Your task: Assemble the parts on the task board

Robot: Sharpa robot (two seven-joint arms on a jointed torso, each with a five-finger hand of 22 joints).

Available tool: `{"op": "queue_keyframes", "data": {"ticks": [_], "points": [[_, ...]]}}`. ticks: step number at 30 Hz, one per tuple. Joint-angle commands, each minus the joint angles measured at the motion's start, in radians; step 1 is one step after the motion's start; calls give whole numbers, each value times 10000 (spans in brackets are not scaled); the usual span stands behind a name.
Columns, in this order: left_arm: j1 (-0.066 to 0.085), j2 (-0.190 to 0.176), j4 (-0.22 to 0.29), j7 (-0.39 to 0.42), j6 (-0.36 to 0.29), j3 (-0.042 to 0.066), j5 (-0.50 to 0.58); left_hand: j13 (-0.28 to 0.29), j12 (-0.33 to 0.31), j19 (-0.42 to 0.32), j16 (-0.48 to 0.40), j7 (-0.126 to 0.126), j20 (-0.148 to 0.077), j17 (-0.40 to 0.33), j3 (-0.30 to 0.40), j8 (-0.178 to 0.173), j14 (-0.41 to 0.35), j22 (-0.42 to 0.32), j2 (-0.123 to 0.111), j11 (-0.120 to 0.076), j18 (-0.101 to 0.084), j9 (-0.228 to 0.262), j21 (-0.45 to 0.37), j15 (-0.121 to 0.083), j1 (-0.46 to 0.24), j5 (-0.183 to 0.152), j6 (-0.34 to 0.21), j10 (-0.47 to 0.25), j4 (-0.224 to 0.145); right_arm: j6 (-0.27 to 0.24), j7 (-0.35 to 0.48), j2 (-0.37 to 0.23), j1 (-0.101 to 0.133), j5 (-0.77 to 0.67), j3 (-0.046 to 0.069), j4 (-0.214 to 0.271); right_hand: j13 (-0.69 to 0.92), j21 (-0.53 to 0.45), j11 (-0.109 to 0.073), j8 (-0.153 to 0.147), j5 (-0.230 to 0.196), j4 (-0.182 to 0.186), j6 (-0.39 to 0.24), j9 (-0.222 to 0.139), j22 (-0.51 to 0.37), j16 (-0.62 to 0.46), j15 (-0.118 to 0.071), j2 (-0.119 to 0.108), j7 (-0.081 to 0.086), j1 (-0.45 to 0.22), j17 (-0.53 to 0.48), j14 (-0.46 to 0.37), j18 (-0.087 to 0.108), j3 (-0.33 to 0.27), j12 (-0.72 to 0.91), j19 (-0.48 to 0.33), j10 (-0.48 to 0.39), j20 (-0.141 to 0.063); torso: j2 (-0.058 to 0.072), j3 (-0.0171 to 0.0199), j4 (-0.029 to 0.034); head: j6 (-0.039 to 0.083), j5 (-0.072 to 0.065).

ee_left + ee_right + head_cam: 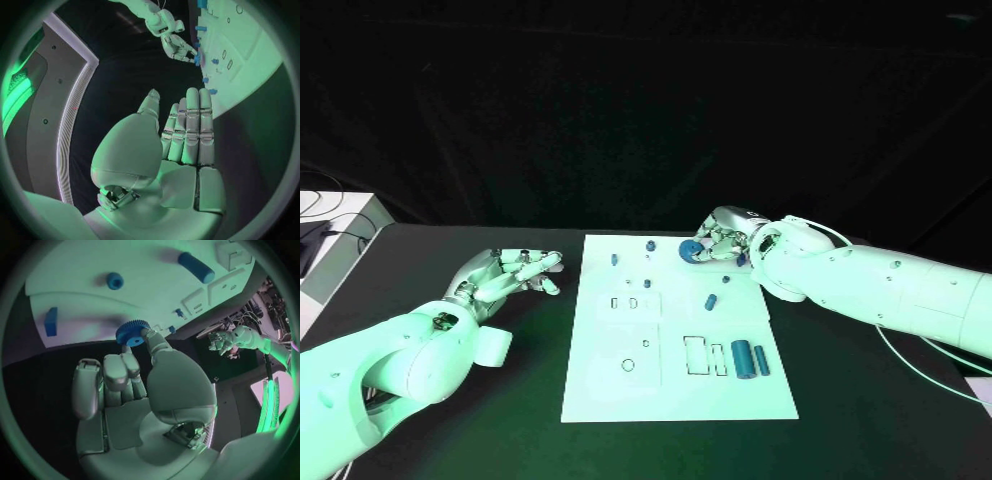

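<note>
My right hand pinches a blue gear between thumb and fingertip, above the far edge of the white board. My left hand holds nothing, fingers straight and together, hanging over the black table beside the board. As I judge it, the grip is shallow: the gear could tilt or slip free, missing its seat and knocking the small blue pegs nearby.
</note>
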Motion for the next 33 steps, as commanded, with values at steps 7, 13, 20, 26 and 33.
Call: {"op": "queue_keyframes", "data": {"ticks": [7,13,20,26,33], "points": [[-21,-2,57,120,164,10,-36,0,45,-13,-52,-4,24,-5,9,37,-14,-10,14,-8,131,11,46,36,-4,-39,-63,-80,-14,-968,-436,180,13,-1609,11,883,1,75,-25,27,-131,55,105,-26,2044,-66,-53,-46,-42,99,5,52,-84,13,-90,918,61,1,0,-10,33,15,14],[-30,2,75,120,177,10,-36,0,45,-13,-52,-4,24,-5,9,37,-14,-10,14,-8,131,11,46,36,-4,-39,-63,-80,-14,-1103,-746,643,-20,-2206,-28,824,6,79,-27,25,-158,59,108,-28,2045,-67,-55,-53,-43,115,10,55,-87,31,-91,919,74,-1,1,-10,28,24,40],[-35,11,80,117,179,10,-36,0,45,-13,-52,-4,24,-5,9,37,-14,-10,14,-8,131,11,46,36,-4,-39,-63,-80,-14,-1192,-1168,1180,-80,-2506,-74,488,-11,80,-26,24,-150,30,92,-34,2047,-85,-53,-48,-36,164,-2,52,-89,83,-133,918,53,-3,5,-20,52,0,16],[-36,3,81,117,173,11,-36,0,45,-13,-52,-4,24,-5,9,37,-14,-10,14,-8,131,11,46,36,-4,-39,-63,-80,-14,-1150,-1245,1484,-142,-2577,-114,239,-15,78,-22,22,-149,-5,83,-37,2047,-99,-55,-50,-27,175,-4,53,-91,120,-155,918,47,-4,11,-22,52,-29,52],[-37,-5,92,114,175,11,-36,0,45,-13,-52,-4,24,-5,9,37,-14,-10,14,-8,131,11,46,36,-4,-39,-63,-80,-14,-944,-1311,1724,-196,-2615,-137,-17,-15,78,-22,22,-149,-5,83,-37,2047,-99,-55,-50,-27,175,-4,53,-91,120,-155,918,47,-4,4,-18,35,-55,57]]}}
